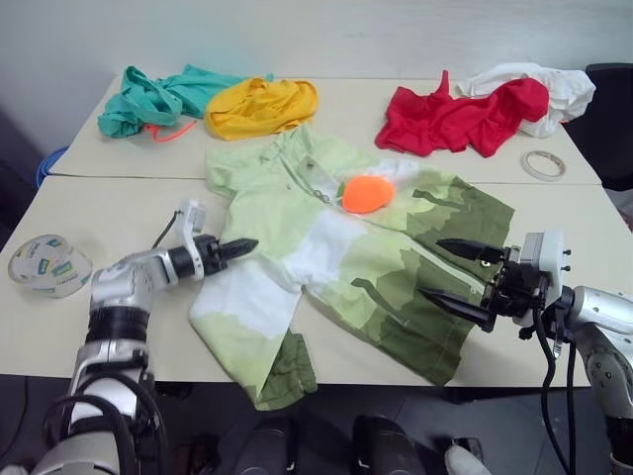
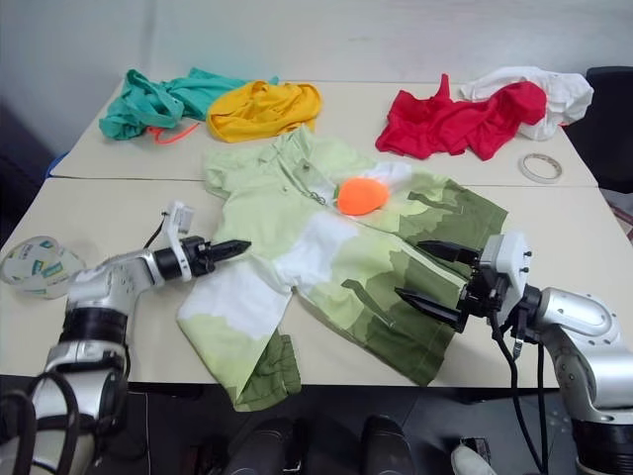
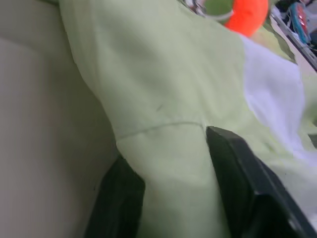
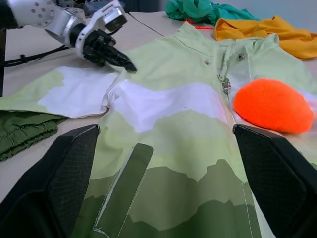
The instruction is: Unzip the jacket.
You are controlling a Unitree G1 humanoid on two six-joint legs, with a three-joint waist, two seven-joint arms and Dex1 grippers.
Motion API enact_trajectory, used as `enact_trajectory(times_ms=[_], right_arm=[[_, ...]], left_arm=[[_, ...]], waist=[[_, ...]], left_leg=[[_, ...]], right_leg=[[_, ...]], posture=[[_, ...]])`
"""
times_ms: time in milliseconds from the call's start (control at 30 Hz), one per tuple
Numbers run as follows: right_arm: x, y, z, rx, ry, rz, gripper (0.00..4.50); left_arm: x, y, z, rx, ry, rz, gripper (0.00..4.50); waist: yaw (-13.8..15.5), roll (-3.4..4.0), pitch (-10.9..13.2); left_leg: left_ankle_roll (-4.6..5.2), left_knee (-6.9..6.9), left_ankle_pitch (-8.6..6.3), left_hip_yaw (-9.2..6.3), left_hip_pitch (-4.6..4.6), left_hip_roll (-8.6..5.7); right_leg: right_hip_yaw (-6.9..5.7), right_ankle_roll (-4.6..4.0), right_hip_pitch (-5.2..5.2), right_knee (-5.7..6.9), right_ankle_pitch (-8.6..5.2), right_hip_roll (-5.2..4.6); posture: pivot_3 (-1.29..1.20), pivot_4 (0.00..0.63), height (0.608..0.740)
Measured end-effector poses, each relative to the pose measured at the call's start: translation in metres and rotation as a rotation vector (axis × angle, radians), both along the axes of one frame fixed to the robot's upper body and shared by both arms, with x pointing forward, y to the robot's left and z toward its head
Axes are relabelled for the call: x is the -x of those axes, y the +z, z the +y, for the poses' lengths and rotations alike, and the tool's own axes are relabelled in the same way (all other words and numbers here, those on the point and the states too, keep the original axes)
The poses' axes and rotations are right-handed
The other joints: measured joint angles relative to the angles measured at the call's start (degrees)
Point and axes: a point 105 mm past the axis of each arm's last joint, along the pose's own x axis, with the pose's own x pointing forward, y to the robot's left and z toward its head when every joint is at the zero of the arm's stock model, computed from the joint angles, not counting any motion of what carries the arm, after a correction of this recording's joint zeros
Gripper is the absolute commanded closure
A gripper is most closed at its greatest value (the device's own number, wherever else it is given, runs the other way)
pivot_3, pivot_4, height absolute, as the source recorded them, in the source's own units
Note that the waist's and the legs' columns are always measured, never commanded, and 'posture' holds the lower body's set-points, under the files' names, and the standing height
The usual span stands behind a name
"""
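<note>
Item: jacket (image 1: 346,267), banded pale green, white and dark olive. Laid flat, front up, on the near desk (image 1: 79,213); collar toward the far edge, hem toward the right, one sleeve cuff hung over the near edge. Long axis runs from the far collar to the hem, slanted toward the robot's right. Zipper is seen closed along that axis; orange puff pull (image 1: 367,194) rests high on the chest, just below the collar.

Left gripper (image 1: 240,245): fingers drawn close together, a fold of pale green sleeve seen between them in the left wrist view; a firm hold cannot be confirmed.

Right gripper (image 1: 457,274): fingers spread wide, nothing held, hovering over the olive hem side.

Pull lies beyond and between both grippers, nearer the right one; the free right gripper is judged better placed.
</note>
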Motion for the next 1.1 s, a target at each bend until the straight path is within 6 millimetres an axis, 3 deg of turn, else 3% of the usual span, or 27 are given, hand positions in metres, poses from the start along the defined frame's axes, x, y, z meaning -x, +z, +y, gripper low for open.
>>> enact_trajectory(times_ms=[67, 100, 200, 333, 467, 600, 700, 767, 833, 967, 1100], right_arm=[[0.0, 0.002, -0.001, -0.001, -0.004, -0.01, 0.0], [0.0, 0.004, 0.0, -0.002, -0.002, -0.016, 0.0], [0.0, 0.006, 0.002, 0.0, 0.019, -0.025, 0.0], [0.001, 0.01, 0.011, 0.02, 0.083, -0.038, 0.0], [-0.001, 0.01, 0.019, 0.044, 0.131, 0.001, 0.0], [-0.008, 0.006, 0.026, 0.082, 0.149, 0.011, 0.0], [-0.015, -0.003, 0.025, 0.109, 0.137, 0.036, 0.0], [-0.019, -0.003, 0.03, 0.107, 0.16, 0.046, 0.0], [-0.022, 0.001, 0.038, 0.111, 0.198, 0.024, 0.0], [-0.032, 0.001, 0.046, 0.146, 0.225, -0.002, 0.0], [-0.042, -0.001, 0.059, 0.2, 0.264, -0.017, 0.0]], left_arm=[[0.014, -0.003, 0.0, -0.003, 0.008, 0.007, 4.4], [0.02, -0.002, 0.002, -0.002, 0.023, 0.002, 4.48], [0.047, 0.002, 0.005, -0.007, 0.051, -0.016, 4.48], [0.086, 0.003, -0.011, 0.023, 0.041, -0.024, 4.48], [0.124, -0.013, -0.023, 0.075, 0.104, 0.037, 4.48], [0.155, -0.025, -0.019, -0.033, 0.119, 0.05, 4.48], [0.177, -0.033, -0.015, -0.092, 0.068, 0.065, 3.83], [0.176, -0.032, -0.005, -0.101, 0.099, 0.023, 3.23], [0.17, -0.03, 0.016, -0.123, 0.16, -0.023, 2.64], [0.165, -0.011, 0.068, -0.287, 0.21, -0.126, 1.37], [0.156, 0.016, 0.087, -0.408, 0.112, -0.22, 0.2]], waist=[[0.02, 0.0, 0.0], [-0.02, 0.0, 0.0], [-0.15, 0.0, 0.0], [-0.34, 0.0, 0.0], [-0.36, 0.0, 0.0], [-0.16, -0.05, -0.03], [-0.29, 0.0, -0.01], [0.0, 0.01, -0.01], [0.02, 0.01, -0.01], [-0.03, 0.01, -0.01], [-0.09, 0.03, 0.01]], left_leg=[[-0.01, 0.02, 0.0, -0.02, 0.02, 0.02], [-0.01, 0.02, 0.0, -0.02, 0.02, 0.03], [-0.07, -0.01, -0.05, -0.04, 0.04, 0.08], [-0.11, -0.02, -0.1, -0.03, 0.09, 0.13], [-0.09, -0.02, -0.16, -0.02, 0.1, 0.15], [-0.12, -0.01, -0.22, 0.0, 0.15, 0.18], [-0.1, -0.06, -0.27, 0.05, 0.16, 0.18], [-0.06, -0.06, -0.29, 0.03, 0.15, 0.2], [-0.08, -0.06, -0.32, 0.04, 0.15, 0.28], [-0.1, -0.1, -0.35, 0.04, 0.1, 0.34], [-0.07, -0.1, -0.38, 0.04, 0.06, 0.33]], right_leg=[[0.04, 0.0, 0.02, 0.02, 0.0, -0.03], [0.11, -0.01, 0.02, 0.01, 0.01, -0.08], [0.59, -0.01, 0.04, -0.06, 0.01, -0.17], [0.74, -0.03, 0.08, -0.19, 0.01, -0.17], [0.79, -0.05, 0.1, -0.36, 0.01, -0.18], [0.85, -0.18, 0.09, -0.38, -0.03, -0.14], [0.9, -0.26, 0.06, -0.44, -0.07, -0.16], [0.87, -0.32, 0.04, -0.46, -0.05, -0.2], [0.81, -0.43, 0.02, -0.47, -0.01, -0.19], [0.72, -0.51, -0.01, -0.56, -0.02, -0.16], [0.71, -0.51, -0.04, -0.59, -0.01, -0.19]], posture=[[0.0, 0.15, 0.74], [0.0, 0.15, 0.74], [0.0, 0.15, 0.74], [0.0, 0.15, 0.74], [0.0, 0.15, 0.74], [0.0, 0.15, 0.74], [0.0, 0.15, 0.74], [0.0, 0.15, 0.74], [0.0, 0.15, 0.74], [0.0, 0.15, 0.74], [0.0, 0.15, 0.74]])
